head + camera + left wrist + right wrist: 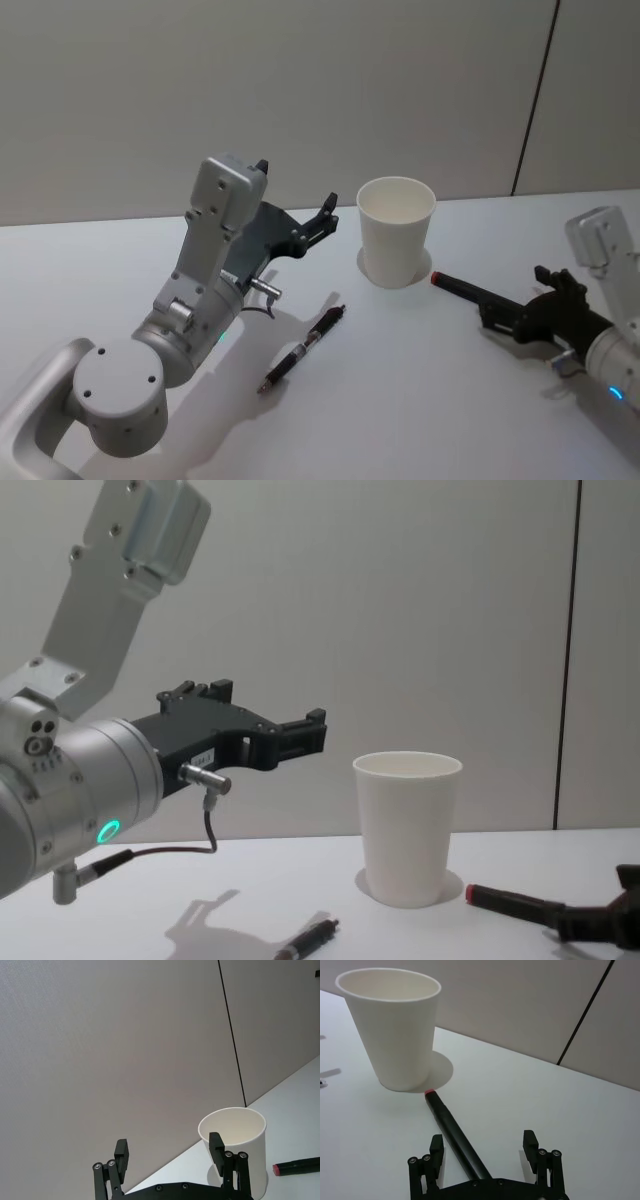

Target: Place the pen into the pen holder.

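White paper-cup pen holder (396, 232): upright, mid-desk (400, 410). Red-tipped black pen (451, 1130): flat, tip just beside the holder's base, barrel running back between the wide-spread, ungripping fingers of the right hand (483, 1139). Left hand (169, 1144): wide, raised, farther off. Slim black pen (305, 350): lying apart.

Head looks down, chest across; all share pen holder (396, 235) (wrists nearest).
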You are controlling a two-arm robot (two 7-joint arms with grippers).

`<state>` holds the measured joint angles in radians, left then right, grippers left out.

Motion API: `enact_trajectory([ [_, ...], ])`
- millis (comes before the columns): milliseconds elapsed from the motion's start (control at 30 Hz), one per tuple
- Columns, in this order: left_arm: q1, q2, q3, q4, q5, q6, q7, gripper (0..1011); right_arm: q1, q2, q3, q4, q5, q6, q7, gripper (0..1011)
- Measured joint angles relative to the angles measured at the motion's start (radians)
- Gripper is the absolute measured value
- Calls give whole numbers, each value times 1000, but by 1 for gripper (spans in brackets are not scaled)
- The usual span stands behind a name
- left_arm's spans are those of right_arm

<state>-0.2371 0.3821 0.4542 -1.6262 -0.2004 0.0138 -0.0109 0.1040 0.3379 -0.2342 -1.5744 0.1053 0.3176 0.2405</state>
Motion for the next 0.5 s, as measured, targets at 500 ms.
enact_trajectory([
  [500,0,0,0,0,0,0,0,1001,32,-23,-14,49,-26,16,32,1001],
])
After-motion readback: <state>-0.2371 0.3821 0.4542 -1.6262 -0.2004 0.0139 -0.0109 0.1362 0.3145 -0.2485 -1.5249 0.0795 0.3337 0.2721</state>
